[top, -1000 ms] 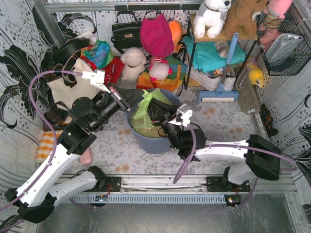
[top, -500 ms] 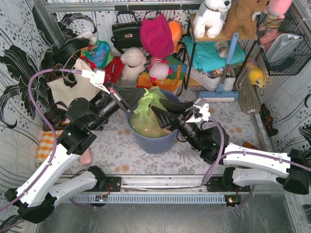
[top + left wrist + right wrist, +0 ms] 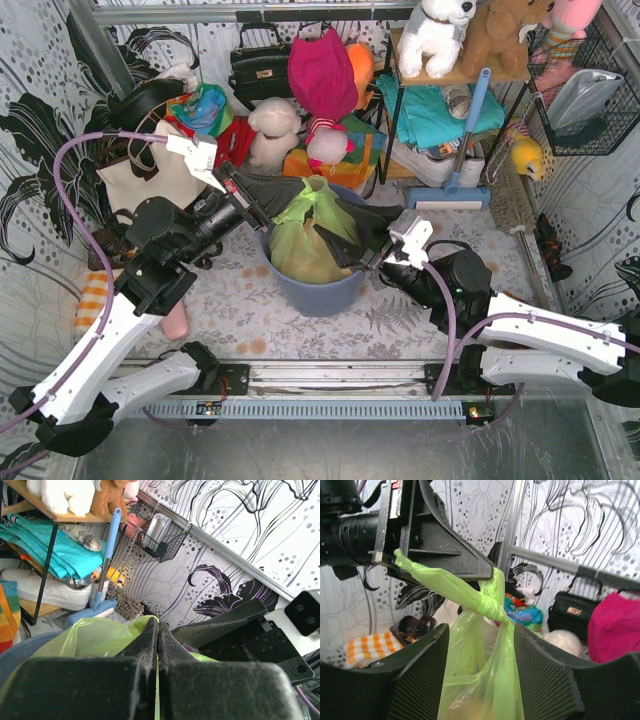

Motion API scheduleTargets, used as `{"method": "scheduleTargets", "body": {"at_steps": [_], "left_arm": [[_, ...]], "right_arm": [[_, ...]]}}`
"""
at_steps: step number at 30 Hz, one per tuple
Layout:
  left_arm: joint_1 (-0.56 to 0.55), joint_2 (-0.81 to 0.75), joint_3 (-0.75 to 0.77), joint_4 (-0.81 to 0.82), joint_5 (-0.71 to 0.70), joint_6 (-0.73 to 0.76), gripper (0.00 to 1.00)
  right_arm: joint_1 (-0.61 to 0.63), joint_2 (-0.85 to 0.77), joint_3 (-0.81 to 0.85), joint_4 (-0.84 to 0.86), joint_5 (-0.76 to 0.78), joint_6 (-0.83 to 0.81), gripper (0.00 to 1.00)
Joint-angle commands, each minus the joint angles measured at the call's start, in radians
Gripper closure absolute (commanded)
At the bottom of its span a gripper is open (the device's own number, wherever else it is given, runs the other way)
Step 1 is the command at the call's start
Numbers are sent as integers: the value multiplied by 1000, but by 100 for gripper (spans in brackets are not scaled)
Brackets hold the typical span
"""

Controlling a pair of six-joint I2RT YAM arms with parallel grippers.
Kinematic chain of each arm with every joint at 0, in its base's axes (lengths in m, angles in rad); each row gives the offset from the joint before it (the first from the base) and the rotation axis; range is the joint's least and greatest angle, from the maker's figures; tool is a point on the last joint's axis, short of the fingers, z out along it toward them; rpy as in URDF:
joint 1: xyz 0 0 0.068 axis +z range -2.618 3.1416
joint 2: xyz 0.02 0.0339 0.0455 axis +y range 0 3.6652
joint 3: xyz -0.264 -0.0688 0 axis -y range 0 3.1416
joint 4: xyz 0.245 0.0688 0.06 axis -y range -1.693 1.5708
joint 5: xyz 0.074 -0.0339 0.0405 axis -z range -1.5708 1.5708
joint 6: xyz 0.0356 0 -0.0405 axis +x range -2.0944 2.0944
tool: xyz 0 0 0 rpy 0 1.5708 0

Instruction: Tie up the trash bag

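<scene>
Patterned walls point(image 3: 40, 60) ring the table point(image 3: 470, 250), with a bin point(image 3: 318, 292) at its centre. Inside sits the bag point(image 3: 298, 248), lime-green and translucent, its neck drawn up into a knot point(image 3: 492, 605). From there a twisted tail point(image 3: 437, 577) slants toward ten o'clock past the left claw point(image 3: 266, 222), its end free; that claw is clamped on another short piece just above the knot. Right claw point(image 3: 330, 235), nearer the neck, stands wide astride it just below the knot, gripping nothing.
</scene>
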Motion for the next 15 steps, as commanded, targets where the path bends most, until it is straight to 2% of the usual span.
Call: {"method": "scheduleTargets", "body": {"at_steps": [1, 4, 8, 15], "left_arm": [[-2, 8, 58, 48, 34, 53, 100], [-3, 15, 65, 44, 42, 55, 100], [-3, 23, 71, 35, 46, 50, 100], [-2, 22, 79, 25, 44, 52, 100]], "right_arm": [[6, 7, 25, 55, -102, -234, 45], [6, 28, 17, 129, -158, -325, 40], [7, 74, 65, 135, -241, -423, 39], [7, 152, 128, 181, -268, -503, 42]]}}
